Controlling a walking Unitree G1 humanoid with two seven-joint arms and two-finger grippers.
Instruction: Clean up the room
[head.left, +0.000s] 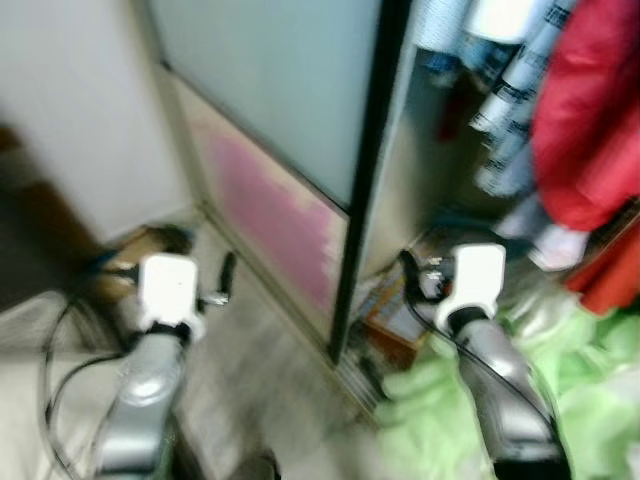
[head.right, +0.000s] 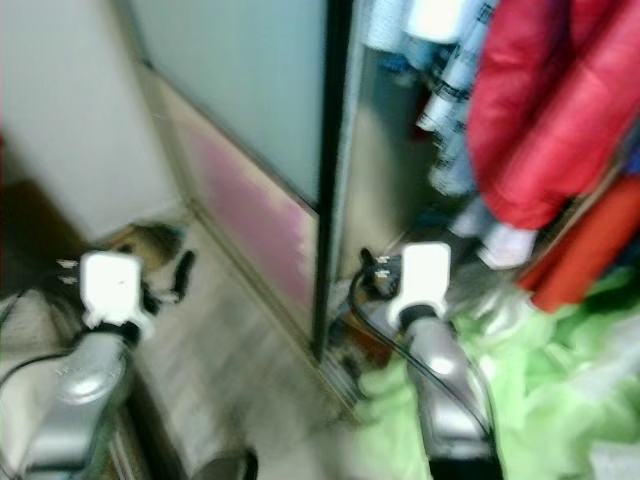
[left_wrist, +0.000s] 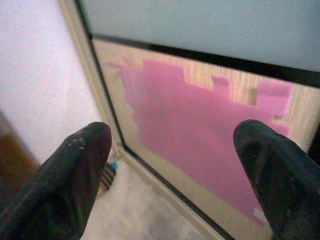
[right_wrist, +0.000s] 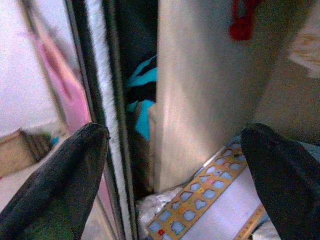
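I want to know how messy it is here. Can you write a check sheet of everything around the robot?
Surface: pale floor, blurred.
Job's things: green cloth heaped inside the wardrobe at the robot's right; orange box at the wardrobe's foot.
Clutter: flat printed box with blue shapes lying inside the wardrobe; a brown thing by the wall, too blurred to name.
Grippers: left pincer open, holding nothing, facing the pink patch; right pincer open, holding nothing, facing the door edge.
Cables: black cables loop along both arms.
Surroundings: sliding wardrobe door; red coat hanging.
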